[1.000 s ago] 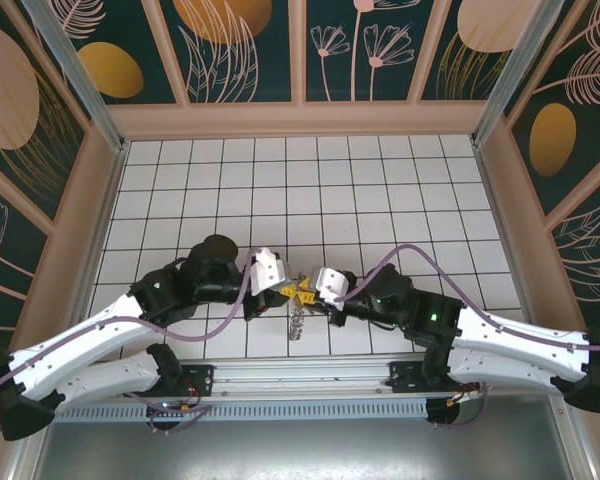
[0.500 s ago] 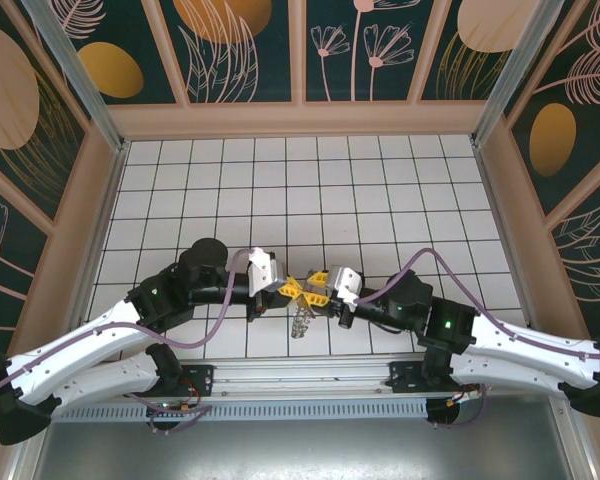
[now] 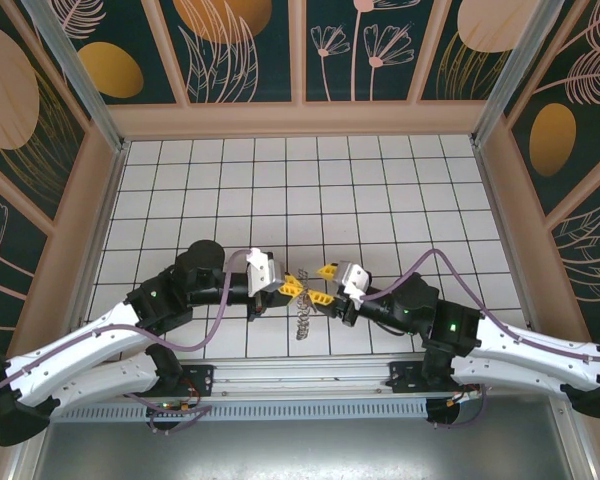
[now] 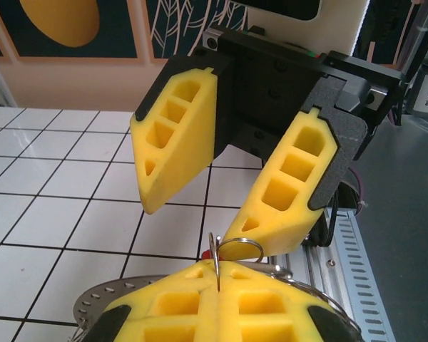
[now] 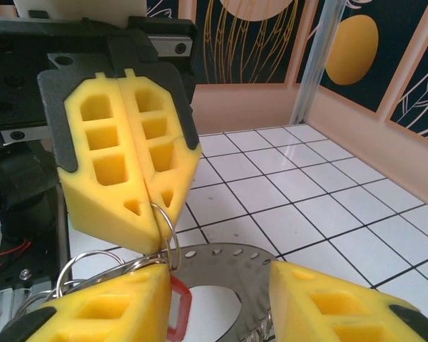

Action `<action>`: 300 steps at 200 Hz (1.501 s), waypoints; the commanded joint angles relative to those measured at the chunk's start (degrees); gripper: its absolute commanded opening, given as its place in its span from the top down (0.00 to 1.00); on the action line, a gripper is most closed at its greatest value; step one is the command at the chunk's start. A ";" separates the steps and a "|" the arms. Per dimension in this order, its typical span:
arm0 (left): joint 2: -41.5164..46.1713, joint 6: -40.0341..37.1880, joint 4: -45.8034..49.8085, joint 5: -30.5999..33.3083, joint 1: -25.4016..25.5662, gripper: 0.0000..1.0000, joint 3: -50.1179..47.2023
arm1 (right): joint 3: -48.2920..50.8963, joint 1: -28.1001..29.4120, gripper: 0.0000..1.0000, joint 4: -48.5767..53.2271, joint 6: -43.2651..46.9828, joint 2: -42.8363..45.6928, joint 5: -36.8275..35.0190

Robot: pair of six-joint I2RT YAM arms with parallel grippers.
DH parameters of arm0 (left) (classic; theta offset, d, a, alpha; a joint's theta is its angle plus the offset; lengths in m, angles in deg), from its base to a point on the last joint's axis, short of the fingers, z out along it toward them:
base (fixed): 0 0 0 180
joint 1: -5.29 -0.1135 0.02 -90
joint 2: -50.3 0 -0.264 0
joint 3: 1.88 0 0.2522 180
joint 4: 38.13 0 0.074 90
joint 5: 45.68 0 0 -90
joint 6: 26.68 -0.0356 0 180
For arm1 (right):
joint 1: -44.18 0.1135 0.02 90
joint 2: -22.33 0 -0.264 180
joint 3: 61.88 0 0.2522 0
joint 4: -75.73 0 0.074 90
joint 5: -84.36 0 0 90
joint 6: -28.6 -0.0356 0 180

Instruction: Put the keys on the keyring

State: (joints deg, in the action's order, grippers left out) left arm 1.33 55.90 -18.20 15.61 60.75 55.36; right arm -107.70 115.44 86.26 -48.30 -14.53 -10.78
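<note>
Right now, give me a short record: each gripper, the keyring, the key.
left gripper: shut on thin wire loop
right gripper: open, holding nothing
keyring: toothed grey ring, beneath the grippers
key: red head beside a right finger, not clamped
key on keyring: cannot tell

White arms (image 3: 70,350), purple cables (image 3: 432,252), yellow honeycombed fingers (image 4: 178,135).

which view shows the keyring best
Right wrist: the keyring is close up, toothed rim and wide hole plain. Left wrist catches a sliver of its rim, low left; top external shows a tiny grey dangle.
</note>
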 commanded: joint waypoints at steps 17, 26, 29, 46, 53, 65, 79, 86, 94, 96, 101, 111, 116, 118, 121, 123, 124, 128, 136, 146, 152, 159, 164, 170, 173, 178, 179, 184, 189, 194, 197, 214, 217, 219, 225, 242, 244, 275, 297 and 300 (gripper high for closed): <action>1.25 -0.01 -4.06 -2.93 0.73 1.00 0.11 | 0.68 0.91 0.59 -1.27 -0.45 1.67 -4.73; 1.25 -0.03 -4.07 -2.88 0.71 1.00 0.11 | 0.80 1.23 0.59 -1.42 -0.22 2.42 -5.08; 1.25 -0.02 -4.07 -2.87 0.72 1.00 0.11 | 0.85 1.43 0.59 -1.56 -0.24 2.64 -5.29; 1.24 -0.06 -3.99 -2.92 0.70 1.00 0.11 | 0.77 1.85 0.59 -1.94 -0.12 4.10 -6.88; 1.25 -0.05 -4.02 -2.93 0.71 1.00 0.05 | 0.76 1.95 0.59 -2.16 0.02 4.85 -7.06; 1.18 -0.06 -4.06 -2.93 0.77 1.00 0.00 | 0.94 2.21 0.59 -2.78 0.14 5.97 -6.70; 1.25 -0.20 -4.06 -2.87 0.67 1.00 -0.02 | 1.16 2.31 0.59 -3.61 0.22 6.83 -5.00; 1.28 -0.23 -4.07 -2.85 0.77 1.00 0.02 | 1.36 2.33 0.58 -4.12 0.26 6.96 -4.12; 1.28 -0.17 -4.07 -2.98 0.73 1.00 0.03 | 1.61 2.35 0.58 -4.96 0.25 6.83 -3.22; 1.26 -0.15 -4.07 -3.01 0.71 1.00 0.02 | 1.68 2.38 0.58 -5.15 0.23 6.75 -3.03; 1.25 -0.19 -4.07 -3.10 0.76 1.00 0.02 | 1.81 2.35 0.58 -5.59 0.26 6.54 -2.51; 1.16 -0.21 -4.07 -3.17 0.66 1.00 0.02 | 1.99 2.32 0.57 -6.53 0.15 5.73 -1.40; 1.18 -0.21 -3.98 -3.16 0.70 1.00 0.02 | 2.08 2.36 0.58 -7.09 0.07 5.25 -0.98; 1.16 -0.22 -3.98 -3.19 0.70 1.00 0.02 | 2.08 2.32 0.57 -7.22 0.01 5.01 -0.87; 1.15 -0.19 -3.98 -3.24 0.71 1.00 0.10 | 2.08 2.36 0.57 -7.43 -0.08 4.71 -0.71; 1.16 -0.22 -3.98 -3.29 0.75 1.00 0.11 | 2.08 2.36 0.58 -7.59 -0.14 4.43 -0.67; 1.16 -0.18 -3.98 -3.33 0.72 1.00 0.11 | 2.08 2.37 0.58 -7.68 -0.16 4.30 -0.62; 1.16 -0.17 -3.93 -3.35 0.73 1.00 0.07 | 2.01 2.35 0.58 -7.88 -0.27 3.86 -0.57; 1.25 -0.15 -3.98 -3.41 0.72 1.00 0.11 | 1.99 2.35 0.59 -8.22 -0.34 2.88 -0.21; 1.33 -0.19 -3.98 -3.42 0.69 1.00 0.21 | 1.99 2.30 0.60 -8.87 -0.43 1.89 0.95; 1.33 -0.15 -3.97 -3.52 0.72 1.00 0.21 | 2.08 2.30 0.60 -9.30 -0.65 1.34 1.83; 1.20 -0.21 -3.98 -3.50 0.72 1.00 0.26 | 2.00 2.34 0.60 -9.60 -0.76 0.60 2.62; 1.22 -0.17 -3.98 -3.54 0.69 1.00 0.24 | 1.89 2.30 0.60 -9.61 -0.88 -0.04 2.75; 1.25 -0.18 -3.89 -3.54 0.71 1.00 0.20 | 1.74 2.30 0.60 -9.53 -1.08 -0.66 2.88; 1.23 -0.20 -3.89 -3.47 0.64 1.00 0.22 | 1.65 2.29 0.60 -9.52 -1.06 -0.94 2.95; 1.24 -0.18 -3.89 -3.53 0.68 1.00 0.20 | 1.64 2.32 0.60 -9.50 -1.19 -1.26 3.24; 1.24 -0.20 -3.89 -3.54 0.74 1.00 0.20 | 1.64 2.31 0.60 -9.51 -1.17 -1.32 3.32; 1.24 -0.17 -3.89 -3.53 0.72 1.00 0.24 | 1.64 2.26 0.60 -9.62 -1.23 -1.53 3.67; 1.25 -0.14 -3.89 -3.50 0.72 1.00 0.28 | 1.72 2.23 0.60 -9.71 -1.40 -1.71 3.80; 1.32 -0.21 -3.89 -3.50 0.68 1.00 0.29 | 1.77 2.24 0.60 -9.80 -1.49 -1.85 3.79; 1.35 -0.21 -3.89 -3.60 0.73 1.00 0.30 | 1.81 2.27 0.60 -9.74 -1.54 -1.95 3.63; 1.68 -0.23 -3.89 -3.47 0.77 1.00 0.29 | 1.82 2.22 0.61 -9.05 -1.76 -1.94 2.70; 1.69 -0.24 -3.89 -3.49 0.71 1.00 0.29 | 1.82 2.21 0.62 -9.00 -1.89 -1.86 2.69; 1.69 -0.25 -3.89 -3.45 0.70 1.00 0.29 | 1.82 2.21 0.62 -8.93 -1.97 -1.87 2.75; 1.76 -0.19 -3.89 -3.40 0.77 1.00 0.29 | 1.83 2.28 0.62 -8.80 -2.24 -1.60 2.84; 1.71 -0.24 -3.89 -3.28 0.75 1.00 0.29 | 1.90 2.23 0.62 -8.73 -2.54 -0.73 4.02; 1.71 -0.27 -3.89 -3.33 0.71 1.00 0.29 | 1.91 2.22 0.62 -8.73 -2.55 -0.68 4.01; 1.59 -0.35 -3.81 -3.38 0.69 1.00 0.63 | 1.74 2.22 0.61 -7.40 -2.66 -0.63 4.05; 1.52 -0.58 -3.39 -3.34 0.69 1.00 1.13 | 1.35 2.21 0.62 -5.30 -2.90 -1.19 4.01; 1.51 -0.68 -3.30 -3.36 0.71 1.00 1.16 | 1.23 2.26 0.62 -4.80 -2.91 -1.28 4.00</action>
State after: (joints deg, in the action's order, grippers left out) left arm 1.90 55.90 -17.94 13.27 61.18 55.14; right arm -106.58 117.36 78.61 -50.00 -15.49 -7.50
